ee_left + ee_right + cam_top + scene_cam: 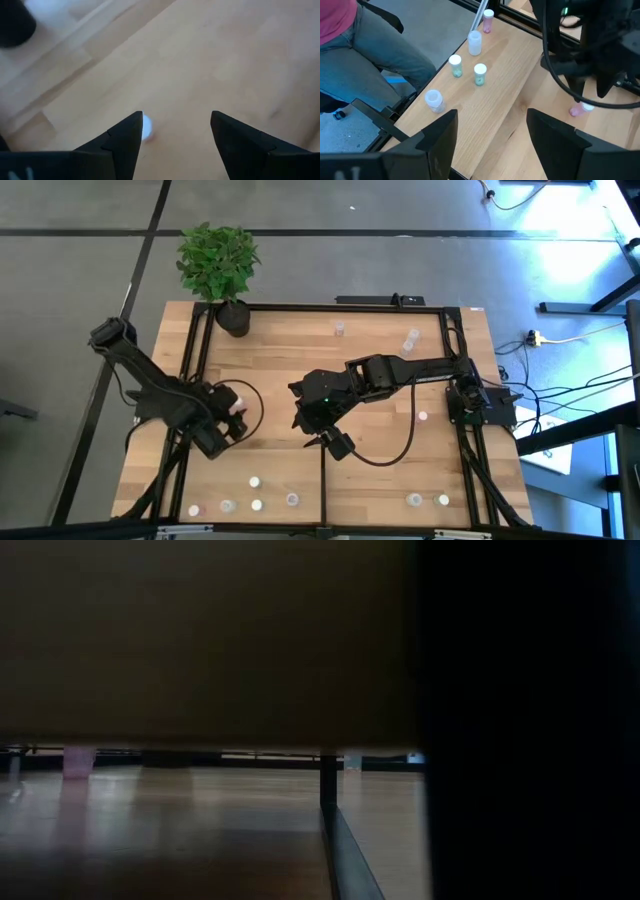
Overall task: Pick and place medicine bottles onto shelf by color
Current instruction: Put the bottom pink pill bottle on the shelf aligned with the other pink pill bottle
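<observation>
Left hand open over table, finger half hiding a white bottle, right hand open, low view mostly blocked

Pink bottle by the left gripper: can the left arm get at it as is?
Likely yes: the left gripper hangs open right beside the pink bottle, nothing between them; the right gripper is off aside.

Roughly eleven small bottles on the wood, perhaps one more hidden by an arm; one potted plant; two robot arms.
</observation>
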Action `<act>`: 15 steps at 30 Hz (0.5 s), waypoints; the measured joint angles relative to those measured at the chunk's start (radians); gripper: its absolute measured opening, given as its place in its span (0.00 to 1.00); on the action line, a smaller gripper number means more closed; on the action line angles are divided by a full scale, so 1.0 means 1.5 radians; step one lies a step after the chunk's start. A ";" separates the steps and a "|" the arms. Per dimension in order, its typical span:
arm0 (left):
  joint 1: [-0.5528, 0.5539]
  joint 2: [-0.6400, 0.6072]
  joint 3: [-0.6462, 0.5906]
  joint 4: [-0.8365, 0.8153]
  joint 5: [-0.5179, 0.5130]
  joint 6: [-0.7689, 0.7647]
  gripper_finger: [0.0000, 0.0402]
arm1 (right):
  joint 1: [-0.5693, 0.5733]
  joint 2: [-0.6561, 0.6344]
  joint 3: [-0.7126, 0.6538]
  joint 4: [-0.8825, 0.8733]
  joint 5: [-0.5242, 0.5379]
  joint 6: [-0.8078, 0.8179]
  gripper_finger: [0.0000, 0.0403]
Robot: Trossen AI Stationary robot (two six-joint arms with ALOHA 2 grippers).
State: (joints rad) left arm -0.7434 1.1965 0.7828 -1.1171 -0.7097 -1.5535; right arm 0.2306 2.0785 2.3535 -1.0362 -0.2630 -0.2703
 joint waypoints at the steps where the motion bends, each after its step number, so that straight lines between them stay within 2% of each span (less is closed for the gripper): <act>1: -0.002 0.000 0.014 -0.009 -0.003 0.014 0.57 | 0.000 0.000 0.000 0.000 0.000 0.000 0.59; 8: -0.053 0.000 0.069 -0.060 -0.009 0.035 0.57 | 0.000 0.000 0.000 0.000 0.000 0.000 0.59; 15: -0.138 0.000 0.071 -0.095 -0.021 -0.051 0.57 | 0.000 0.000 0.000 0.000 0.000 0.000 0.59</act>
State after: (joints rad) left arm -0.9504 1.1965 0.8886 -1.2597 -0.7414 -1.6307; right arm 0.2306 2.0785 2.3535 -1.0361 -0.2630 -0.2703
